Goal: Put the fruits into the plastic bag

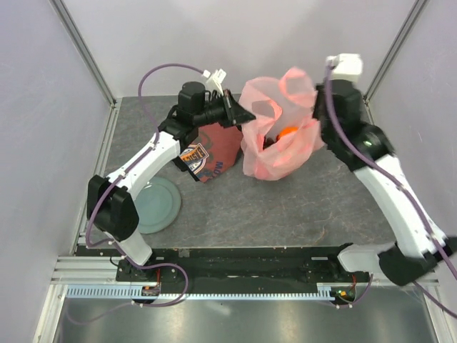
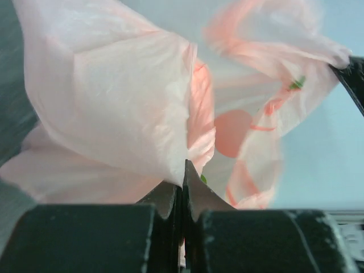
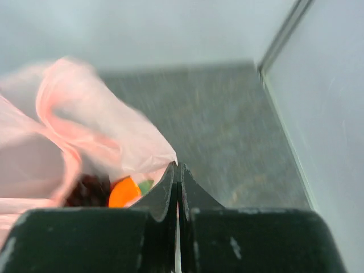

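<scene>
The translucent pink plastic bag [image 1: 278,128] hangs open between my two arms at the back of the table. My left gripper [image 1: 246,116] is shut on its left edge; the film [image 2: 114,96] is pinched at my jaw tips. My right gripper [image 1: 319,120] is shut on its right edge [image 3: 114,131]. Inside the bag an orange [image 1: 287,132] shows, also in the right wrist view [image 3: 123,192], beside dark purple grapes [image 3: 85,192]. A round reddish fruit [image 2: 232,133] shows through the film. The other fruits are hidden.
A folded red printed cloth [image 1: 208,151] lies just left of the bag, under my left arm. A round pale green plate [image 1: 153,204] sits at the front left. Metal frame posts and pale walls close in the sides and back.
</scene>
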Available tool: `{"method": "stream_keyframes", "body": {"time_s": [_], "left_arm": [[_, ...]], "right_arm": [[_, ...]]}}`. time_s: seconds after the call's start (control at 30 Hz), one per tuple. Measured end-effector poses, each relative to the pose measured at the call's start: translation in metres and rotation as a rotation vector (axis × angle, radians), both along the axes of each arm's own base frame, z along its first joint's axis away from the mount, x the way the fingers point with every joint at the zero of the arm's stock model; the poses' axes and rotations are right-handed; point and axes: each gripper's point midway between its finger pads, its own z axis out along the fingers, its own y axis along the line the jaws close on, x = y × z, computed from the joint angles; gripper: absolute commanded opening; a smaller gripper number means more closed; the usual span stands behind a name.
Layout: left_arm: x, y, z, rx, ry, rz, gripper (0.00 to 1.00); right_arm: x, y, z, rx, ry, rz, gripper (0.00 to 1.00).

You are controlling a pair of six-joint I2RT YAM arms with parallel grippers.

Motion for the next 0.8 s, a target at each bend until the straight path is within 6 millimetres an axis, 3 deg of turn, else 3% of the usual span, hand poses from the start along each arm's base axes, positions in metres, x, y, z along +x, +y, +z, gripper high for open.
{"method": "stream_keyframes", "body": {"time_s": [0.07, 0.13, 0.23, 0.3, 0.33, 0.43, 0.5, 0.6, 0.67, 0.77, 0.8], "left_arm": [[0.003, -0.005, 0.035, -0.093, -0.043, -0.012, 0.02], [0.005, -0.006, 0.062, -0.176, -0.08, -0.023, 0.02], [0.009, -0.003, 0.076, -0.255, -0.086, -0.027, 0.02], [0.012, -0.003, 0.068, -0.272, -0.065, -0.032, 0.02], [0.014, -0.004, 0.061, -0.275, -0.051, -0.033, 0.01], [0.021, -0.011, 0.021, -0.256, 0.022, -0.056, 0.02], [0.022, -0.017, -0.016, -0.228, 0.09, -0.08, 0.02], [0.018, -0.023, -0.071, -0.197, 0.193, -0.131, 0.04], [0.01, -0.023, -0.102, -0.186, 0.265, -0.158, 0.09], [0.002, -0.022, -0.114, -0.185, 0.302, -0.179, 0.21], [0.001, -0.023, -0.112, -0.19, 0.293, -0.189, 0.38]], "right_arm": [[-0.018, -0.011, 0.058, 0.082, -0.173, 0.001, 0.0], [-0.037, -0.026, 0.094, 0.135, -0.296, -0.016, 0.0], [-0.055, -0.044, 0.109, 0.178, -0.388, -0.051, 0.0], [-0.053, -0.046, 0.092, 0.183, -0.38, -0.068, 0.0], [-0.049, -0.046, 0.073, 0.173, -0.348, -0.075, 0.0], [-0.035, -0.043, 0.0, 0.134, -0.209, -0.1, 0.0], [-0.029, -0.045, -0.068, 0.098, -0.07, -0.119, 0.0], [-0.037, -0.052, -0.13, 0.084, 0.069, -0.145, 0.0], [-0.04, -0.055, -0.143, 0.103, 0.099, -0.156, 0.01], [-0.041, -0.054, -0.133, 0.144, 0.062, -0.15, 0.09], [-0.042, -0.053, -0.128, 0.154, 0.048, -0.145, 0.13]]}}
